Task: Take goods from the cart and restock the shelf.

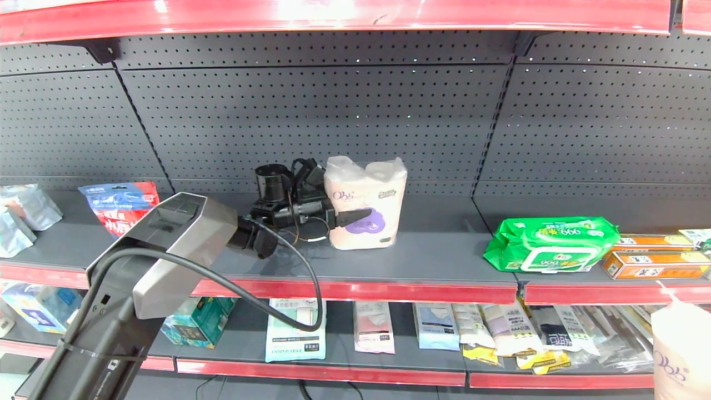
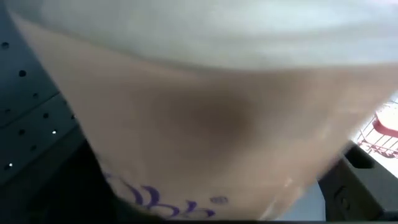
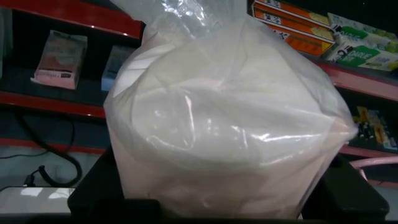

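Roll pack (image 1: 365,203): upright on the middle shelf (image 1: 433,250), approx centre of the bay, set back near the pegboard wall (image 1: 311,122), base on the grey board. Left end effector (image 1: 355,215) comes at it from the robot's left. One black finger lies across the front face over the purple label and the other is hidden behind the pack, so we read it as open around the roll pack. Left wrist cam is right up against the wrapper.

Second roll pack (image 3: 224,124): same clear-wrapped white rolls, held in the right end effector (image 3: 221,202), w/ black fingers pressed on both sides of its lower part, i.e. gripped. In head view it sits low at the right edge, in front of the shelving and not on any board.

Surface: grey metal boards w/ red front strips (image 1: 355,290) and dark perforated back panels split by an upright (image 1: 494,128).
- Same board, right of the roll pack & well apart: green wipes pack (image 1: 550,243) lying flat, w/ orange boxes (image 1: 655,264) just beside it.
- Same board, left: red-blue pouch (image 1: 119,205) leaning, silver pouches (image 1: 25,214) at the edge.
- Lower shelf (image 1: 333,371): flat sachets (image 1: 373,328) in a row, teal box (image 1: 200,325) tilted.
- Overhead: top shelf (image 1: 333,14), also red-edged.
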Robot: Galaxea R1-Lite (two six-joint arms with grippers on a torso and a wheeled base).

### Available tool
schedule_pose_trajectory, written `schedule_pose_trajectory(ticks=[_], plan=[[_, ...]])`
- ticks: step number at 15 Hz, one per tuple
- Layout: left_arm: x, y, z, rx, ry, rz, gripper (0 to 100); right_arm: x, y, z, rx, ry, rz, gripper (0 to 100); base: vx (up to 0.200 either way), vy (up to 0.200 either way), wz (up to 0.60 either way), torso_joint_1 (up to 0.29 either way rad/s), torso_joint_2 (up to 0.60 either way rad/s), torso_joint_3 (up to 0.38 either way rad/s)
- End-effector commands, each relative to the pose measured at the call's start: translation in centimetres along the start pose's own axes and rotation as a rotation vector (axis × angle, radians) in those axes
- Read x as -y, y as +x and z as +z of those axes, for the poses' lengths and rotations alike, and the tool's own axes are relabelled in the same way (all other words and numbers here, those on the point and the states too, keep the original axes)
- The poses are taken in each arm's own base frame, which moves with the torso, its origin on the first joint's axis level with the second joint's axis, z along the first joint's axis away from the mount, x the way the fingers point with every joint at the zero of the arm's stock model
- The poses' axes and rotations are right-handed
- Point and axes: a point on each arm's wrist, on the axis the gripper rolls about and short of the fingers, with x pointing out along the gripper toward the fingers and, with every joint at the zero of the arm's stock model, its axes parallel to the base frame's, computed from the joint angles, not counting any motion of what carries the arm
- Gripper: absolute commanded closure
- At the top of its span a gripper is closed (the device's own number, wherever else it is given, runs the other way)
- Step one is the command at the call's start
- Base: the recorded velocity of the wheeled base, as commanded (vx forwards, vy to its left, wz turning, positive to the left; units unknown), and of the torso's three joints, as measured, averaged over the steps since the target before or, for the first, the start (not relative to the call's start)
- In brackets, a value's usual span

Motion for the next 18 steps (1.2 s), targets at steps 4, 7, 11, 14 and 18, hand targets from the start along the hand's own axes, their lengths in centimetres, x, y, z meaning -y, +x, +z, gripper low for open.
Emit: schedule_pose_trajectory(ticks=[4,7,11,14,18], plan=[[0.3,0.4,0.0,-0.001,-0.015,-0.003,0,-0.1,-0.1,-0.4,0.006,0.000,-0.002,100,0.000,0.000,0.00,0.000,0.00,0.000],[0.2,0.5,-0.1,0.001,-0.011,-0.004,100,-0.1,-0.1,-0.4,0.007,0.000,-0.004,100,0.000,0.000,0.00,0.000,0.00,0.000],[0.3,0.4,0.0,0.002,-0.010,-0.003,100,-0.1,-0.1,-0.4,0.007,0.000,-0.004,100,0.000,0.000,0.00,0.000,0.00,0.000],[0.5,-0.4,0.7,0.002,-0.003,0.013,100,-0.1,-0.1,-0.4,0.007,0.000,-0.004,100,0.000,0.000,0.00,0.000,0.00,0.000],[1.6,-3.3,2.7,0.002,-0.004,0.043,100,-0.1,-0.1,-0.4,0.005,0.000,-0.003,100,0.000,0.000,0.00,0.000,0.00,0.000]])
